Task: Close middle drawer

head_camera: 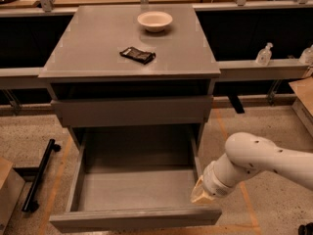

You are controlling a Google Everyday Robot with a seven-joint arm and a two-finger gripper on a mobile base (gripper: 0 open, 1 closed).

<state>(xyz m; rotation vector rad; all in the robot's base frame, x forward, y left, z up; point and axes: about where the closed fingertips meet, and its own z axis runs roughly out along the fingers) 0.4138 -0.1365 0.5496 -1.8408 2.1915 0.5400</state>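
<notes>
A grey cabinet (211,82) fills the middle of the view, standing on a speckled floor (254,126) marked with orange tape lines. Its flat tabletop (98,43) carries 2 small things.

The middle drawer (132,192) is pulled far out toward the camera, below the cabinet's body. Its grey box interior is open to view and its plain front panel runs along the lower edge of the view.

A white robot arm (264,158) reaches in from the right edge, angled down and to the left toward the drawer.

Above the open drawer, the top drawer front (132,110) stands a little proud of the cabinet, with a dark gap between it and the tabletop.

A long ledge (254,68) runs behind the cabinet on both sides. A black bar on small wheels (40,173) lies on the floor to the left, and a corner of a cardboard box (7,190) shows at the lower left edge.

The gripper (201,195), with a pale beige tip, sits low at the drawer's right side wall, close to its front right corner. It is closed, but whether it touches the wall cannot be told.

On the tabletop, 1 cream bowl (154,20) stands near the back edge, and 1 black packet (138,55) lies apart from it, nearer the front. A clear pump bottle (264,54) stands on the ledge to the right.
</notes>
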